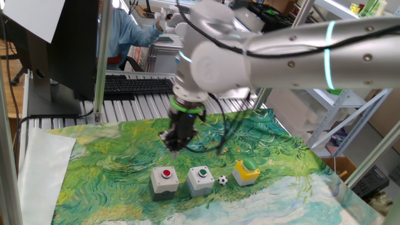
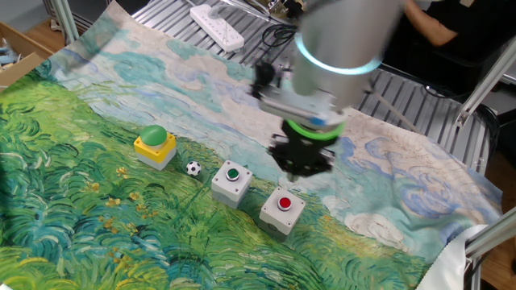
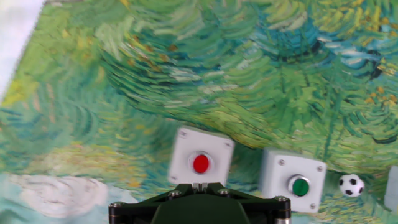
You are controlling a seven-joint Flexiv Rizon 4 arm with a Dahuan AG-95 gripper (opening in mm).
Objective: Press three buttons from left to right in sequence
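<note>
Row on painted cloth (image 1: 112, 156), near edge: grey box with red button (image 1: 164, 179), grey box with green button (image 1: 200, 178), small ball (image 1: 222, 180), yellow box with green button (image 1: 247, 171). Behind — gripper (image 1: 174, 145) hovering above the cloth just beyond the red-button box; finger spacing cannot be told. Farther back — keyboard (image 1: 134, 85).

The table is covered by a painted-landscape cloth (image 1: 119, 156) in green and blue swirls. Behind it lies a ribbed metal surface (image 1: 134, 107) carrying a black keyboard (image 1: 134, 84). A white power strip (image 2: 216, 24) rests on the metal slats. A seated person in blue (image 1: 128, 31) occupies the background, beside metal shelving (image 1: 350, 94)
</note>
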